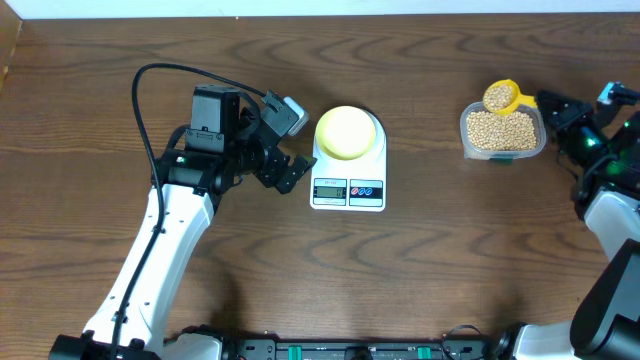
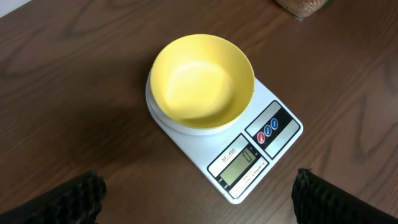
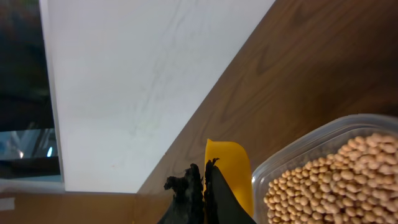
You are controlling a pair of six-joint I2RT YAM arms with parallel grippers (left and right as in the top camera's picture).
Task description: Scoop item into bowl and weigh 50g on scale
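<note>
The empty pale-yellow bowl (image 1: 347,132) sits on the white scale (image 1: 348,192) at the centre of the table (image 1: 450,260). The left gripper (image 2: 199,196) hangs just left of the scale, its fingers spread wide. At the upper right, the right gripper (image 3: 202,190) pinches the yellow scoop (image 1: 500,96), heaped with soybeans (image 1: 500,130), at the upper rim of the clear container (image 1: 541,140).

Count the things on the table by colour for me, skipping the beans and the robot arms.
Yellow: 2, the bowl and the scoop
White: 1, the scale
Clear: 1, the container
Total: 4
</note>
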